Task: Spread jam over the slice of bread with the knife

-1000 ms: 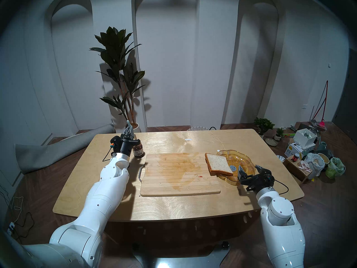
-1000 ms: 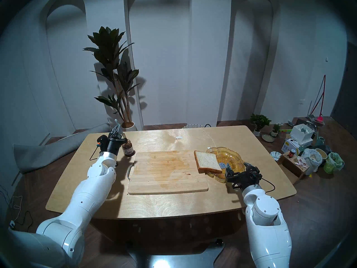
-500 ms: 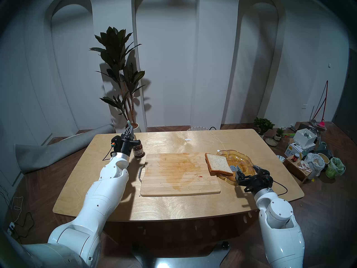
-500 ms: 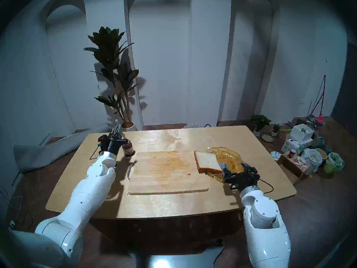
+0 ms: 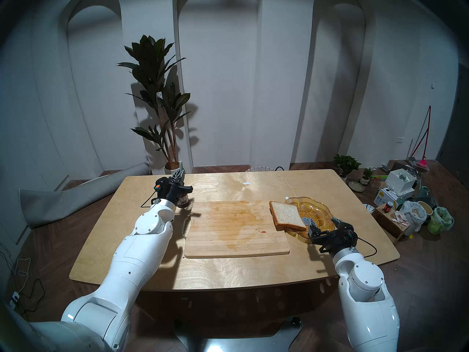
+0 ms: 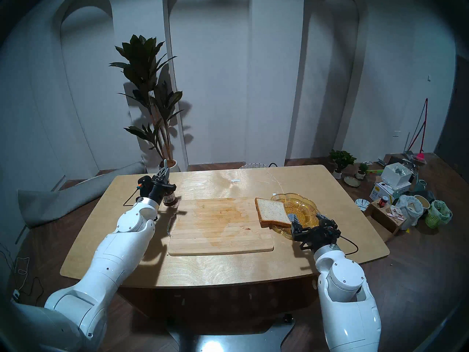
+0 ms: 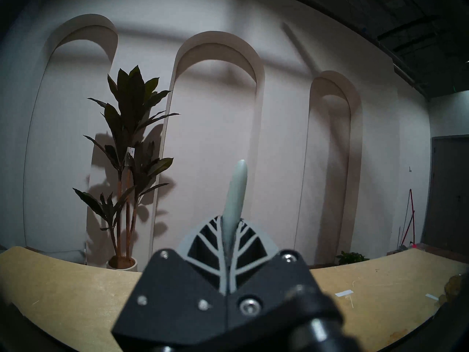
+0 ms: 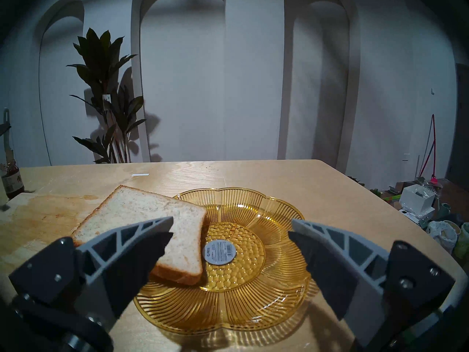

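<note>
My left gripper [image 5: 179, 174] is shut on the knife [image 7: 236, 191], whose pale handle sticks up past the fingers. The blade [image 8: 7, 148] points down at the jam jar [image 5: 183, 201], which stands half hidden behind the gripper. I cannot tell whether the tip is inside the jar. The slice of bread [image 5: 286, 214] leans on the left rim of the amber glass dish [image 5: 321, 207], with one corner over the cutting board [image 5: 236, 229]. My right gripper [image 5: 323, 220] stands open low over the dish's near side, its left finger [image 8: 142, 232] next to the bread.
A small red smear [image 5: 264, 231] marks the stained board near its right side. A potted plant [image 5: 162, 102] stands behind the table's far left corner. Boxes, bags and pots [image 5: 406, 204] clutter the floor to the right.
My left arm swung right, carrying the knife from beside the jar to in front of it. My right gripper crept left and slightly forward toward the bread, still open.
</note>
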You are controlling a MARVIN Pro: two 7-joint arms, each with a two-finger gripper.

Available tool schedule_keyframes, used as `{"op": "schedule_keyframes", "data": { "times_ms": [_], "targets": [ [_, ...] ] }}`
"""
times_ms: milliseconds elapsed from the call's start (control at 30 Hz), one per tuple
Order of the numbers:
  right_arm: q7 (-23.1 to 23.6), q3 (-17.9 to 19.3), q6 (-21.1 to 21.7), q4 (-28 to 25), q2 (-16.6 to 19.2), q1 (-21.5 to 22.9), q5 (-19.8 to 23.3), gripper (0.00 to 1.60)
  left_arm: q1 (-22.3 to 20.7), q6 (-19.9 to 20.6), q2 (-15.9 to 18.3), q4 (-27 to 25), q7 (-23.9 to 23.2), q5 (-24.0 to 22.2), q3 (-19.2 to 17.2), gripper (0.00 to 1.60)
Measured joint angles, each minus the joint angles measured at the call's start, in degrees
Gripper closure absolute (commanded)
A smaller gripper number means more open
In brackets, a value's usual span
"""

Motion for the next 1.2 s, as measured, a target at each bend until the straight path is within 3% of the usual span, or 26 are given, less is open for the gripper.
{"op": "schedule_keyframes", "data": {
  "times_ms": [733, 1200],
  "targets": [
    [0.5, 0.3, 0.1, -4.0, -0.6, -2.6, 0.8, 0.0, 1.6, 6.0, 1.5, -4.5, 3.4, 3.1, 2.8, 1.6],
    [-1.0, -2.3, 2.3, -7.1, -1.2, -3.6, -0.5, 0.0, 1.9, 7.7, 2.4, -5.8, 5.7, 4.1, 2.7, 1.6]
  ]
}}
